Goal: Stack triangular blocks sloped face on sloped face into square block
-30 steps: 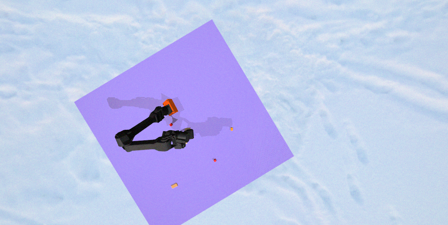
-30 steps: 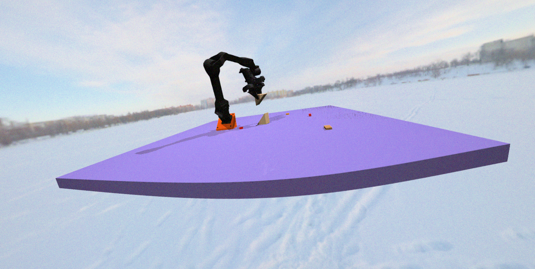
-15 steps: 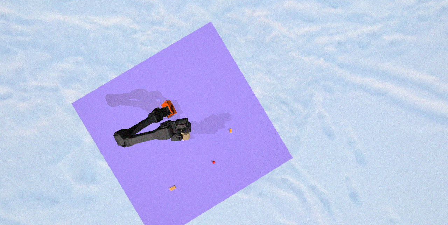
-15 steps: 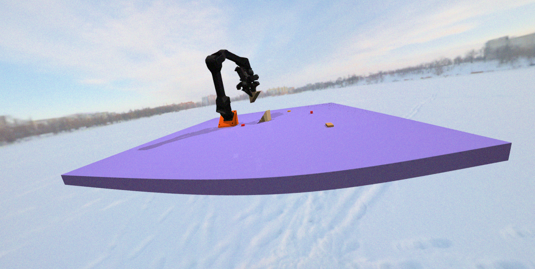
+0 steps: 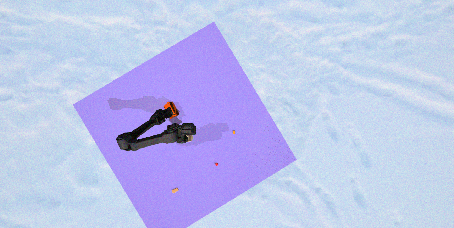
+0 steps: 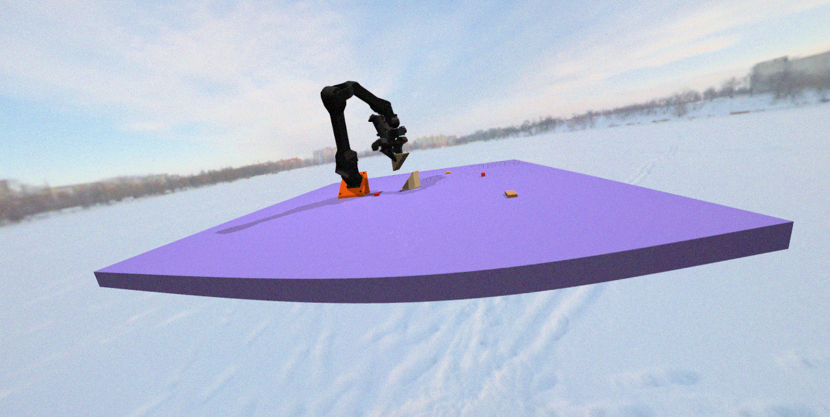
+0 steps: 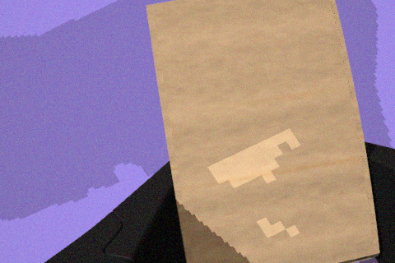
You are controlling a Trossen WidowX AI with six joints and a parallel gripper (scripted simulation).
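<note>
My gripper (image 6: 396, 154) (image 7: 253, 161) is shut on a tan triangular block (image 6: 400, 161) (image 7: 255, 70) in the air. In the exterior view its broad side is up and its sloped face looks down and to the right. The other triangular block (image 6: 412, 180) stands on the purple table (image 6: 406, 240) (image 5: 203, 61), its slope descending to the left. The held block is above it and slightly left in that view, with a gap between them. In the top view the hand covers most of both blocks. In the wrist view the lower block is hidden.
A flat tan block (image 5: 175, 190) (image 6: 510, 194), a red cube (image 5: 216, 164) (image 6: 482, 174) and an orange block (image 5: 233, 132) (image 6: 448, 172) lie away from the hand. Another red piece (image 6: 376, 194) lies between the orange arm base (image 5: 171, 109) (image 6: 355, 188) and the lower block.
</note>
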